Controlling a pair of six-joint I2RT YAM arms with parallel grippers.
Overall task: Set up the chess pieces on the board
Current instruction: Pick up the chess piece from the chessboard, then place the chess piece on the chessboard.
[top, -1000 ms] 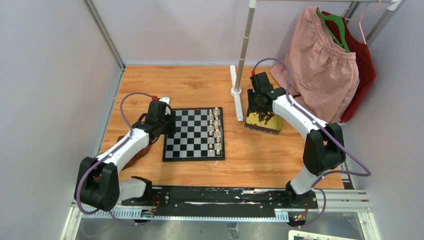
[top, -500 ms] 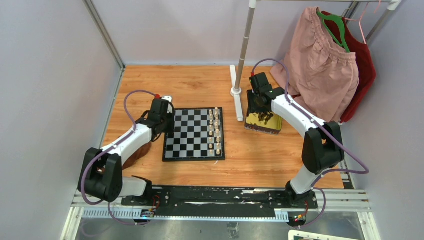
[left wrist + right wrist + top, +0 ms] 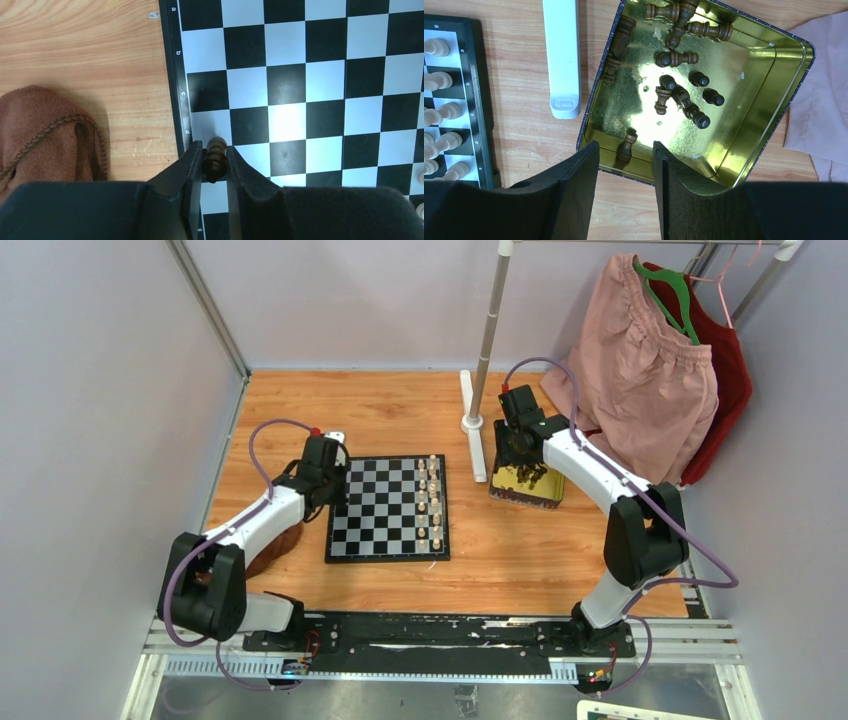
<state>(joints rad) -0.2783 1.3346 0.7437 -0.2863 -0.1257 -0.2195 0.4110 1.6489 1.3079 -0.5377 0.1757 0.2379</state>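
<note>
Only the left wrist view shows the left hand (image 3: 215, 165) pinching a dark piece (image 3: 216, 156) over the left edge squares of the board (image 3: 320, 75), near a brown cloth (image 3: 45, 130). Only the right wrist view shows the right hand (image 3: 626, 150) spread above the near wall of the gold tray (image 3: 744, 100), which contains loose dark pieces (image 3: 676, 59). The top view shows cream pieces (image 3: 430, 502) lined along the board's right side, a wooden worktop (image 3: 400, 400), grey walls and a pink garment (image 3: 640, 370) hanging at far right.

Robot lab cell, plain walls (image 3: 90, 420), aluminium frame (image 3: 207, 310)
</note>
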